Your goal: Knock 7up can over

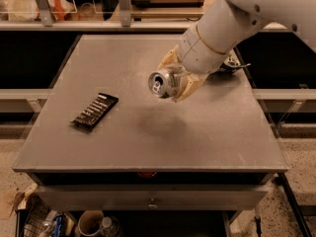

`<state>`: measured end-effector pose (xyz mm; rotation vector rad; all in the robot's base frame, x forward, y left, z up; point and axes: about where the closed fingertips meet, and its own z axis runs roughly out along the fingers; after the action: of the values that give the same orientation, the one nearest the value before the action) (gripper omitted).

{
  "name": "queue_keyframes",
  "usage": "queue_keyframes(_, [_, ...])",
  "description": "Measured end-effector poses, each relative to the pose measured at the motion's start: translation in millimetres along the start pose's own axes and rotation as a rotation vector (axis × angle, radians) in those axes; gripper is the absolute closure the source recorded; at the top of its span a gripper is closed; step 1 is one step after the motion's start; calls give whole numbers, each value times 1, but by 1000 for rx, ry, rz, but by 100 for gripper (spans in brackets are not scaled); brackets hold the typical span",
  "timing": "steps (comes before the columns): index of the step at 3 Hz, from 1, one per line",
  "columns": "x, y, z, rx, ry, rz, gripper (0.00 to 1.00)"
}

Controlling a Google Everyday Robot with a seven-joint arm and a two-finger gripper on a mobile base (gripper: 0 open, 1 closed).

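The 7up can (161,84) is a silver can lying on its side in the air, its top with the pull tab facing the camera; its green and white print barely shows. My gripper (174,79) is shut on it, with a beige finger (169,60) above it and another below. The can hangs over the middle of the grey table (217,132), and its shadow falls on the tabletop just below it. The white arm reaches in from the upper right.
A flat black bar with white lettering (95,110) lies on the left part of the table. A dark chip bag (231,63) sits at the right rear, mostly hidden by the arm. Shelving and a rail run behind the table; bins stand below its front.
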<state>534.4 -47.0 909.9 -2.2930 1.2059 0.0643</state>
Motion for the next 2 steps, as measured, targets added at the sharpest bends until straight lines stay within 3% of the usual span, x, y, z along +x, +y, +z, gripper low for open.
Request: queue_keyframes(2, [8, 31, 23, -92, 132, -119, 100])
